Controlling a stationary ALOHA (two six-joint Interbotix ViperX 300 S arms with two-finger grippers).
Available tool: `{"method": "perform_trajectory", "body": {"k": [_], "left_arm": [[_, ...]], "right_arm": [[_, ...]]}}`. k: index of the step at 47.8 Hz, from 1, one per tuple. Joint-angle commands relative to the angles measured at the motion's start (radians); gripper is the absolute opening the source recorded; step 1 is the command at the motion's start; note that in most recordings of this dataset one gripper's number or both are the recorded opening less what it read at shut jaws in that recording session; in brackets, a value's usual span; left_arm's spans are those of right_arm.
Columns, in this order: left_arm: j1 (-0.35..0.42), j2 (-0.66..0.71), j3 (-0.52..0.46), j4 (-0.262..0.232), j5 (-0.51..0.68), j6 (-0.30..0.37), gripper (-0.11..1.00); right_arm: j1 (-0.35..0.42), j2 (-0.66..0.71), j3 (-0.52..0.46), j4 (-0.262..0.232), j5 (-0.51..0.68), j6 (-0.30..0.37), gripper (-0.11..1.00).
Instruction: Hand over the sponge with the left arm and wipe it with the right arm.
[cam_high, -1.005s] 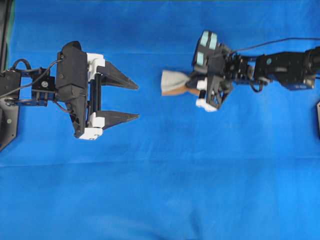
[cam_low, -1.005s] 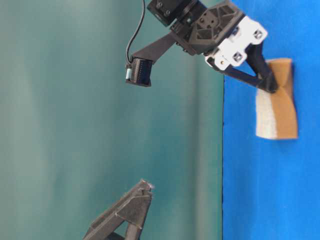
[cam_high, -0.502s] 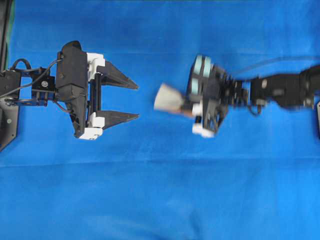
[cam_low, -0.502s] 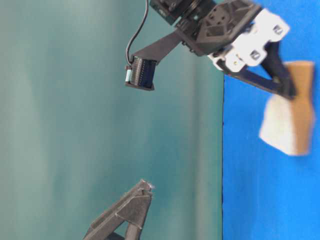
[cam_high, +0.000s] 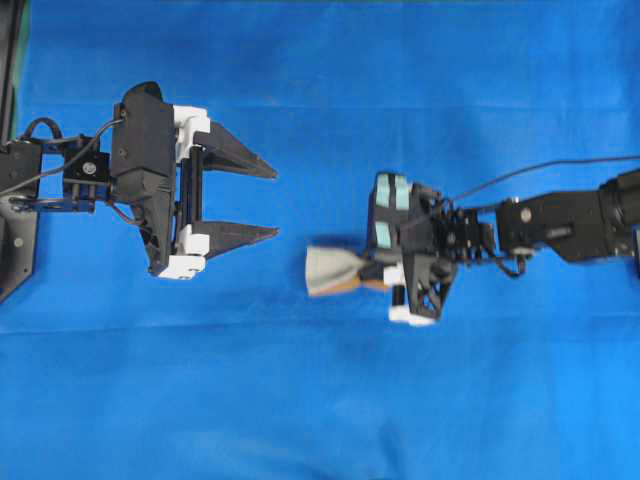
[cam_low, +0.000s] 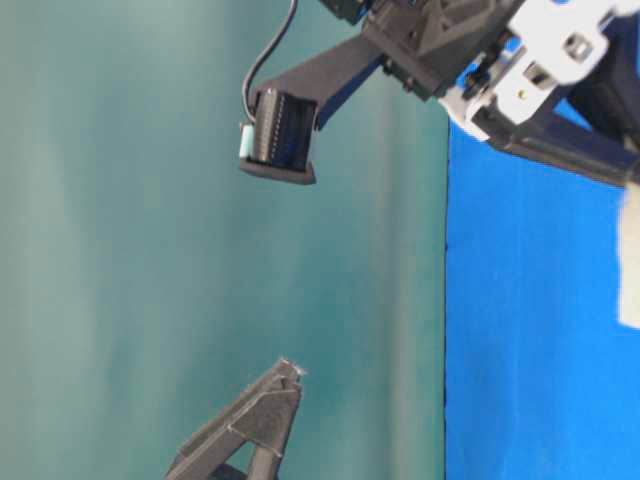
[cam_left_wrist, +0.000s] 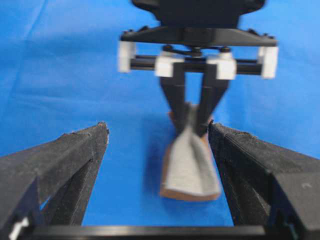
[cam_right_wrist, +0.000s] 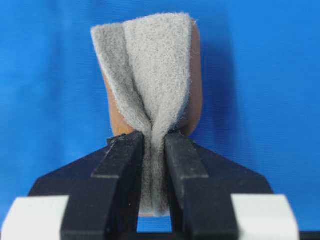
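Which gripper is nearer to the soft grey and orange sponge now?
Right. The right gripper is pinching the grey and orange sponge, while the open left gripper stands apart, up-left of it in the overhead view.

Two robot arms, the left arm (cam_high: 150, 180) and the right arm (cam_high: 560, 228), and one sponge (cam_high: 332, 271) are seen on one blue cloth (cam_high: 320, 400).

I see a bright blue cloth (cam_high: 320, 400). My sponge (cam_right_wrist: 150, 70) is fuzzy grey on top and orange-brown underneath. My right gripper (cam_right_wrist: 154, 150) is black with white blocks.
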Motion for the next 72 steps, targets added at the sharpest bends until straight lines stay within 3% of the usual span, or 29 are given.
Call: {"method": "perform_trajectory", "body": {"k": [1,11,20,29,43,51,60,72], "left_arm": [[-0.002,-0.008,-0.012,0.000,-0.009,0.000,0.77],[-0.002,-0.006,-0.012,0.002,-0.006,0.000,0.77],[-0.002,-0.008,-0.012,0.002,-0.003,-0.002,0.77],[-0.002,-0.008,-0.012,0.000,-0.003,0.000,0.77],[-0.002,-0.006,-0.014,0.000,-0.003,0.000,0.77],[-0.002,-0.005,-0.015,0.000,-0.003,-0.002,0.77],[-0.002,-0.005,-0.015,0.000,-0.006,0.000,0.77],[-0.011,-0.005,-0.012,0.000,-0.002,-0.009,0.77]], "right_arm": [[-0.066,-0.020,-0.008,-0.021,0.005,-0.003,0.20],[-0.239,-0.021,-0.002,-0.081,0.006,-0.003,0.20],[-0.311,-0.021,0.003,-0.110,0.006,-0.003,0.20],[-0.272,-0.021,0.005,-0.109,0.006,0.009,0.20],[-0.017,-0.003,-0.015,-0.055,0.008,0.018,0.20],[0.086,-0.003,-0.032,-0.020,0.011,0.020,0.19],[0.077,-0.003,-0.035,-0.015,0.017,0.018,0.20],[-0.071,-0.012,-0.021,-0.038,0.034,0.002,0.19]]}}
